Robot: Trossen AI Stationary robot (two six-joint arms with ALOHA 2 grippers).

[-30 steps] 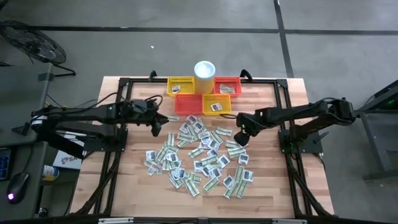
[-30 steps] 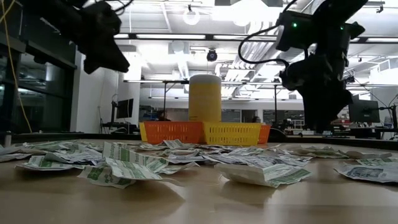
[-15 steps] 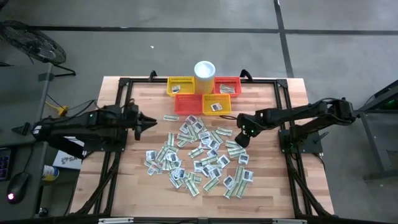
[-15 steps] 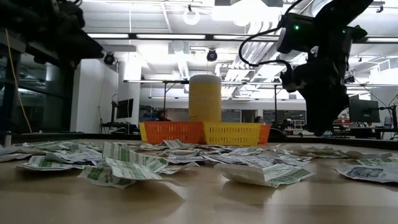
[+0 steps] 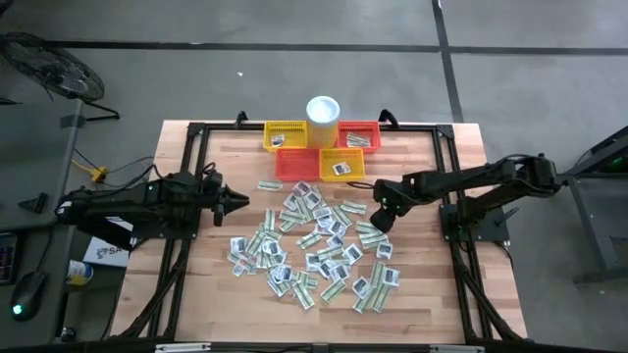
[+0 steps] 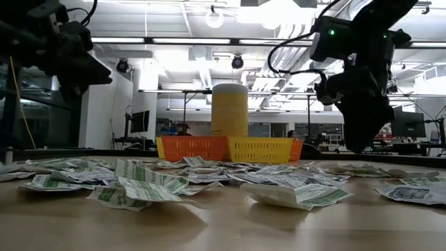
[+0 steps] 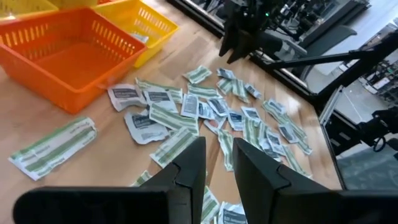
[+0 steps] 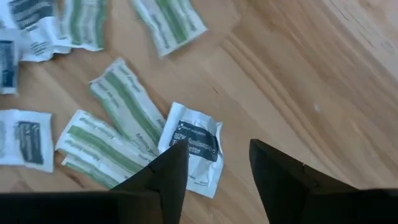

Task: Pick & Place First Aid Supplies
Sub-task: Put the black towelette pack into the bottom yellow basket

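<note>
Holding packets (image 5: 340,169), four baskets (image 5: 285,135), right pincer (image 5: 381,220) apart, left pincer (image 5: 235,202) slightly apart.

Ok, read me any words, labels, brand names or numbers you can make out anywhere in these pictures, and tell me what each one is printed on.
Nothing reads with certainty.
White packet in front of the right end effector: dark label with pale lettering, too blurred to read.
Green-striped sachets: print too small.
Pile of packets from above: dark print, illegible.
Box on the floor beside the table: blue lettering, unreadable.
</note>
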